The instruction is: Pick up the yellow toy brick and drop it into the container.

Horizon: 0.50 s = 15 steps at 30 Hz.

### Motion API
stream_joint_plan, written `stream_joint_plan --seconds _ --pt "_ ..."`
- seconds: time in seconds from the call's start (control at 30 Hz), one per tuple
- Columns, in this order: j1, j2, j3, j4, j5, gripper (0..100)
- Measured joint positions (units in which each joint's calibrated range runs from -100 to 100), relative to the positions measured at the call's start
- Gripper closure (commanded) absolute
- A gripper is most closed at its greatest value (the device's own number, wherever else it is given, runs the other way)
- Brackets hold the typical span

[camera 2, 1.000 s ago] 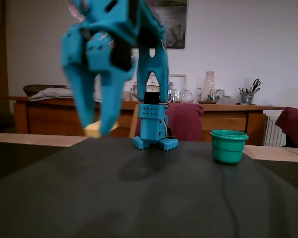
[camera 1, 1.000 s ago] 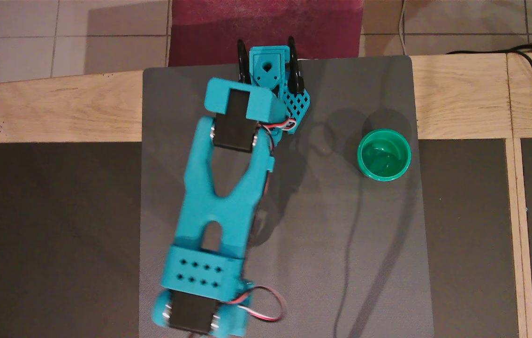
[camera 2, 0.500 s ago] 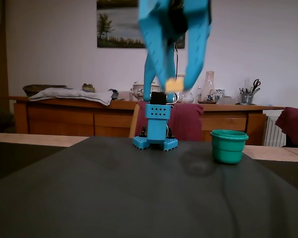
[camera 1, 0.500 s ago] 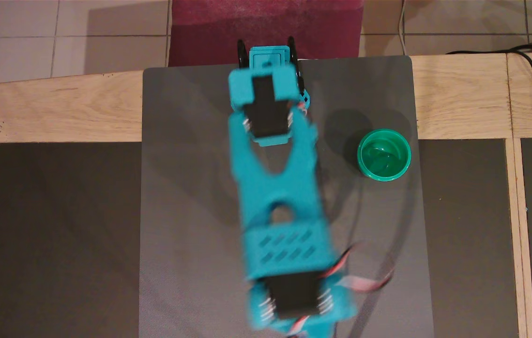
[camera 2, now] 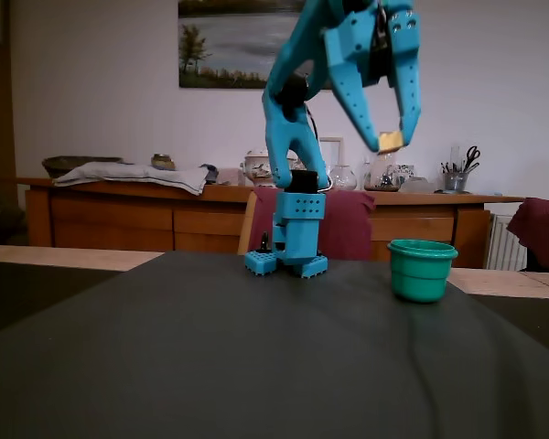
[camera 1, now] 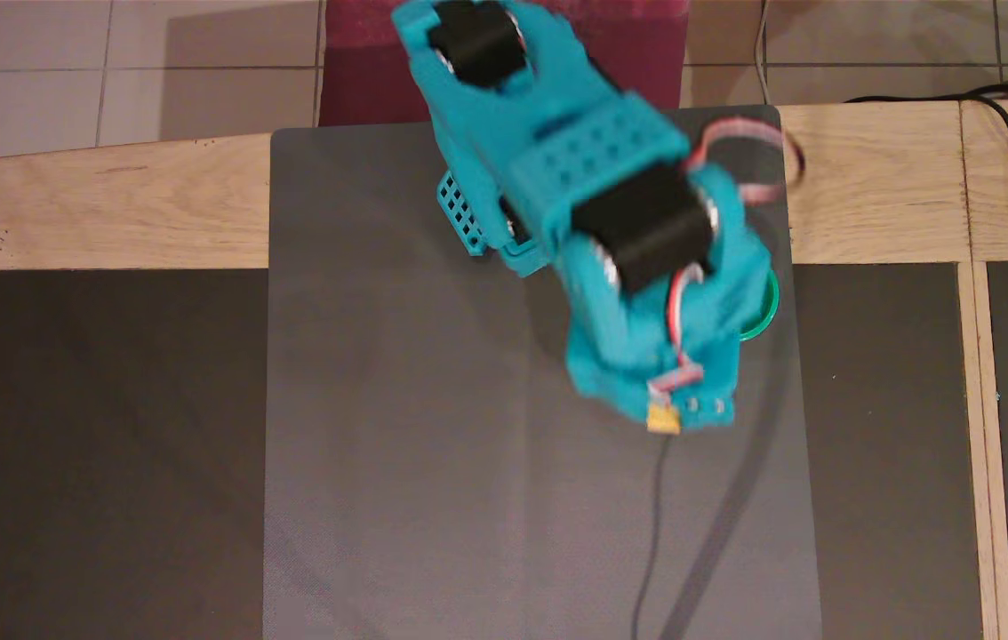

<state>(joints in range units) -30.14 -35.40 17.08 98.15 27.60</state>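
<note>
End effector (camera 2: 390, 140) pinching the yellow toy brick (camera 2: 390, 140) at its fingertips, held high above the bench (camera 2: 256, 366). In the fixed view the brick sits up and slightly left of the container (camera 2: 421, 269). Overhead, the arm covers most of the container (camera 1: 764, 307); only the brick's corner (camera 1: 664, 420) shows.
</note>
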Motion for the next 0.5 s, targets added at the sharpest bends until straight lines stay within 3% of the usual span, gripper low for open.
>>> stream_joint_plan --seconds 0.2,0.5 --pt "-7.9 -9.0 13.0 0.1 -4.2 100" --pt "-20.6 -9.3 15.0 -0.7 -11.6 100"
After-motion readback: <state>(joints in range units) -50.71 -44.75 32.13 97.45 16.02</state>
